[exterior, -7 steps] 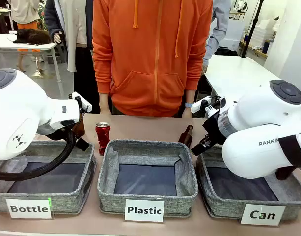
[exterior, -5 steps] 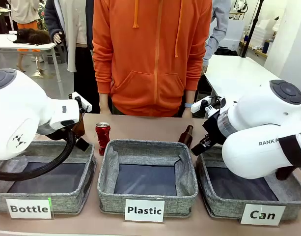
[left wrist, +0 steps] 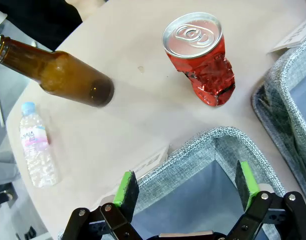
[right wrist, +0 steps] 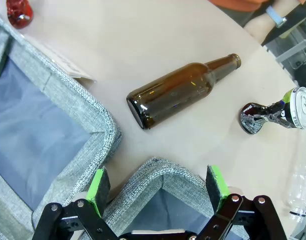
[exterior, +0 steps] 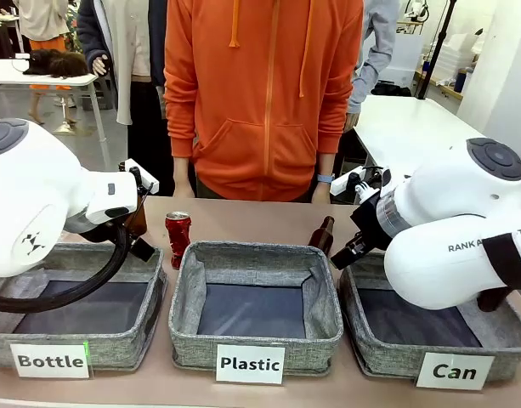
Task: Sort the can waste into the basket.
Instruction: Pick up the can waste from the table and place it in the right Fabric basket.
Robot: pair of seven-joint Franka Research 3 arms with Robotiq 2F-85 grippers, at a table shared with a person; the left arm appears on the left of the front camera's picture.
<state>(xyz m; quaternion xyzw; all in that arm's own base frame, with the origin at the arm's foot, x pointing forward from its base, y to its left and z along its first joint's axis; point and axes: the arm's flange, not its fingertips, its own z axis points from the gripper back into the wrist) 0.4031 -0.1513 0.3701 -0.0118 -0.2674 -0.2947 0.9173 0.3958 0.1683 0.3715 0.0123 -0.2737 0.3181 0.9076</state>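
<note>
Left gripper (left wrist: pixel 185 181) has its fingers spread with nothing between them, above the far corner of the "Bottle" bin (left wrist: pixel 192 145). Beyond that corner the red can (left wrist: pixel 202 60) stands upright on the table (left wrist: pixel 143 110), dented, with a brown bottle (left wrist: pixel 58 77) and a clear plastic bottle (left wrist: pixel 35 155) further out. Right gripper (right wrist: pixel 157 181) is spread too and holds nothing, above the far corner of the "Can" basket (right wrist: pixel 148 170). A second brown bottle (right wrist: pixel 177 90) lies past the rim, and the black can (right wrist: pixel 272 115) stands on the table well apart from the basket. Since the earlier front frames both arms and the red can sit unchanged – only the person's orange hoodie (exterior: pixel 260 93) shifted slightly sideways.
</note>
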